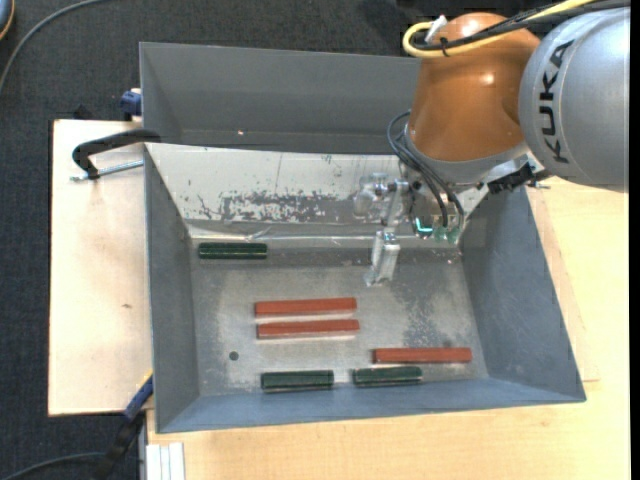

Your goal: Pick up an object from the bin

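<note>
Scuffed grey metal bin [170,298]

One camera looks down on the bin [300,98] from above, slightly oblique

Light even and diffuse, falling from overhead; scene moderately bright. Grey metal bin [170,298]: floor pale. Its far wall toward 12 o'clock carries a mirror-like sheen broken by speckled glare. Walls at 3 and 6 o'clock are darker. Orange cover [470,88] shows a soft highlight on its crown. Paired red bars [305,308] at centre cast barely any shadow. Carpet [250,8] toward 11 o'clock reads dim.
</note>
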Controlling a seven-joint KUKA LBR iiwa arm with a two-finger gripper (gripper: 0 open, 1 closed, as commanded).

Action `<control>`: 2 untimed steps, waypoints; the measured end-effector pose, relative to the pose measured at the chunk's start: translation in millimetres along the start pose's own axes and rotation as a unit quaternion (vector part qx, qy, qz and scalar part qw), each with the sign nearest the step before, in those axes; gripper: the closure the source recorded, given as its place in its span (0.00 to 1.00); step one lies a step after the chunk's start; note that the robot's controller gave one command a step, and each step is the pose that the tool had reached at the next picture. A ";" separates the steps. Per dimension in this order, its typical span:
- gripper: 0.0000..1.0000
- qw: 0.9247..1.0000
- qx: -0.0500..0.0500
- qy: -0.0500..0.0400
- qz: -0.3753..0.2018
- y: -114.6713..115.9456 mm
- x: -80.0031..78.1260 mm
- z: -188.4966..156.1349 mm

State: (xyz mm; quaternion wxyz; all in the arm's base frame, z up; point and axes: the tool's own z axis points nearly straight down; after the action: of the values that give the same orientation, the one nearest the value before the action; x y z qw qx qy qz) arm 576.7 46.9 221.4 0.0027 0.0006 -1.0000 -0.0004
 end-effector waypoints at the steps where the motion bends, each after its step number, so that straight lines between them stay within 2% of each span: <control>1: 0.00 1.000 0.000 0.002 -0.011 21.2 45.3 152.6; 2: 1.00 1.000 -0.001 -0.003 -0.011 20.9 42.1 147.9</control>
State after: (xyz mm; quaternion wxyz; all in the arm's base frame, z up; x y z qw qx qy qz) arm 533.8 67.8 73.7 -0.0005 0.0111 -0.9999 -0.0011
